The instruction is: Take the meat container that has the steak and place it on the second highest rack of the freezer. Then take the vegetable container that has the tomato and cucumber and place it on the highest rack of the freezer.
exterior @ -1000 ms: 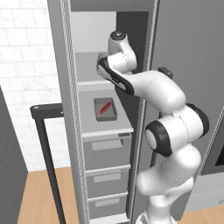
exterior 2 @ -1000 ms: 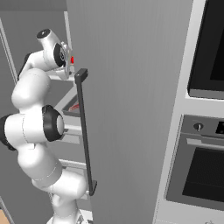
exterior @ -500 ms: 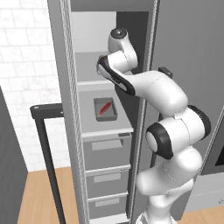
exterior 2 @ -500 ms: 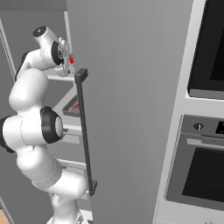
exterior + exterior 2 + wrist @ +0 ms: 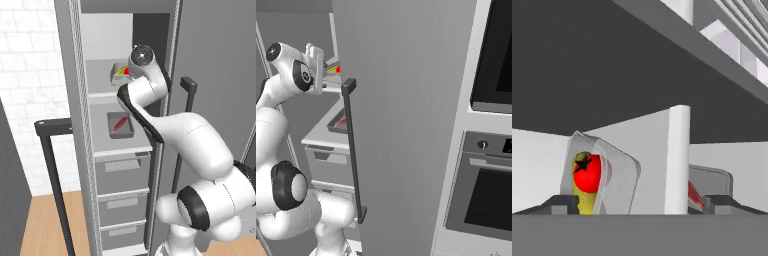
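fingers: the gripper [image 5: 640, 202] stands with its two dark tips wide apart at the bottom of the hand view, nothing between them and nothing touched; the vegetable container sits beyond the left tip, free of it.
hand: in the left base view the white wrist sits just in front of the highest rack [image 5: 102, 93], right beside the vegetable container [image 5: 120, 74].
vegetable container: pale, clear-walled tray [image 5: 599, 180] resting on the highest rack, seen tipped on edge from the hand camera; the tomato [image 5: 588, 174], round and bright red with a dark star-shaped stem mark, lies against the cucumber [image 5: 586, 200], a yellow-green piece beneath it.
meat container: shallow dark-grey tray [image 5: 120, 125] flat on the shelf one level down, near its front edge; the steak [image 5: 119, 123] is a thin red strip lying slantwise inside.
freezer: the freezer [image 5: 120, 150] stands open, its door [image 5: 401, 125] swung out with the black bar handle [image 5: 352, 150] close beside the arm.
room: the space over the tray is open; the highest rack's pale front edge shows upright between the two containers in the hand view; grey drawers [image 5: 122, 172] close off the space below.
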